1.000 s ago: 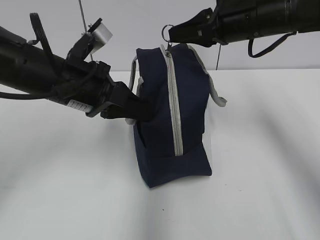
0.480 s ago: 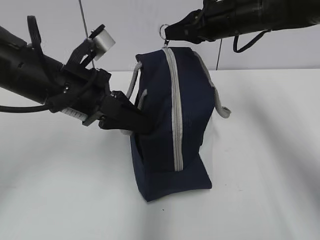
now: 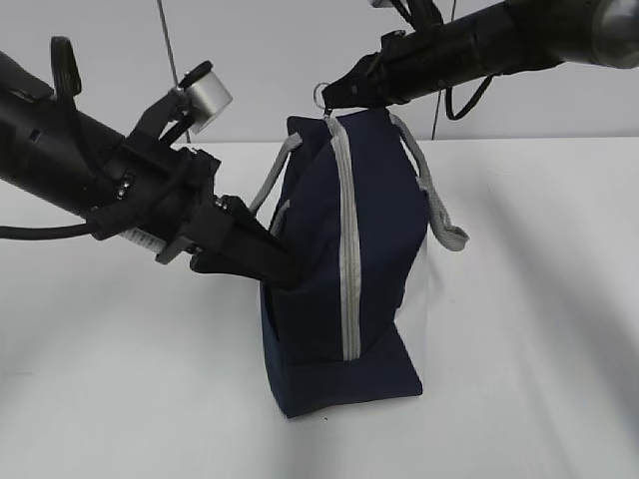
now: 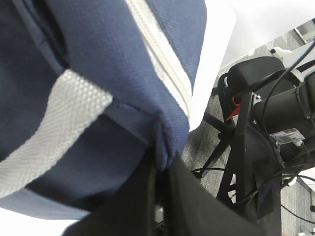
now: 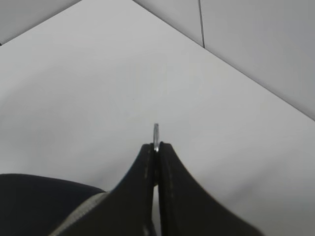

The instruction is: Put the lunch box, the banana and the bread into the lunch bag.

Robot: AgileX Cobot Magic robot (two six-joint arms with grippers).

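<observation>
We steady the lunch bag (image 3: 344,269) with our left hand (image 3: 285,269) clamping its fabric while our right hand (image 3: 334,97) pinches the ring pull (image 3: 319,92) for zipping.

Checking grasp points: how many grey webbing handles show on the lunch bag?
2. One handle loops on the lunch bag's left side, above the left hand pinching the fabric. The other handle hangs down its right side. The right hand holds the zipper ring pull.

Right black two-finger gripper (image 5: 156,147): jaws closed on thin silver metal ring pull (image 5: 156,133), ring edge-on, sticking out past tips. Navy-blue fabric lunch bag (image 5: 39,204) w/ grey zipper strip (image 5: 78,220), bottom left. White tabletop (image 5: 98,88) behind; grey wall panels (image 5: 256,44) top right.
</observation>
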